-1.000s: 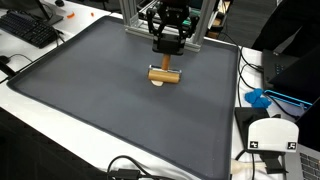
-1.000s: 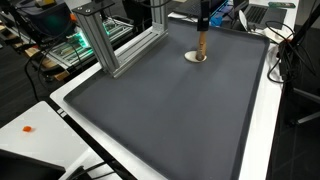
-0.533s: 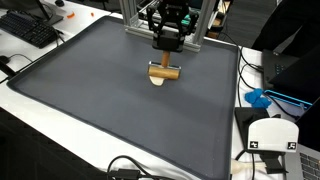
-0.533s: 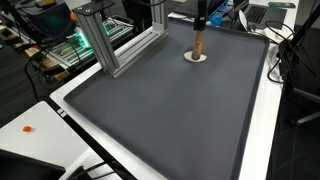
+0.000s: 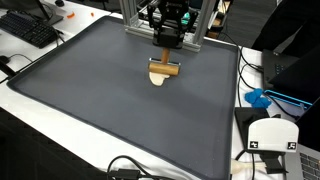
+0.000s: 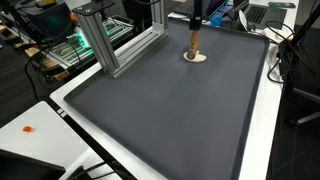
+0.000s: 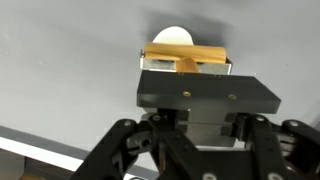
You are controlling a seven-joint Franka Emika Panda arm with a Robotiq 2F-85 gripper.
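Observation:
My gripper (image 5: 167, 42) (image 6: 195, 22) is shut on the thin stem of a wooden T-shaped piece (image 5: 165, 69) (image 6: 193, 42). It stands upright on the far part of the dark grey mat (image 5: 110, 100) (image 6: 170, 110). Its crossbar rests on a small white disc (image 5: 157, 81) (image 6: 193, 58) lying on the mat. In the wrist view the crossbar (image 7: 183, 53) lies across the fingertips of the gripper (image 7: 185, 66), with the white disc (image 7: 173, 35) showing beyond it. The stem is hidden between the fingers.
An aluminium frame (image 5: 135, 18) (image 6: 112, 45) stands at the mat's far edge beside the gripper. A keyboard (image 5: 30, 28), a blue object (image 5: 258, 98) and a white device (image 5: 272, 135) lie off the mat. Cables run along its borders.
The gripper has moved a little toward the mat's far edge with the wooden piece, so the crossbar now stands slightly farther across the white disc. The disc has stayed in place.

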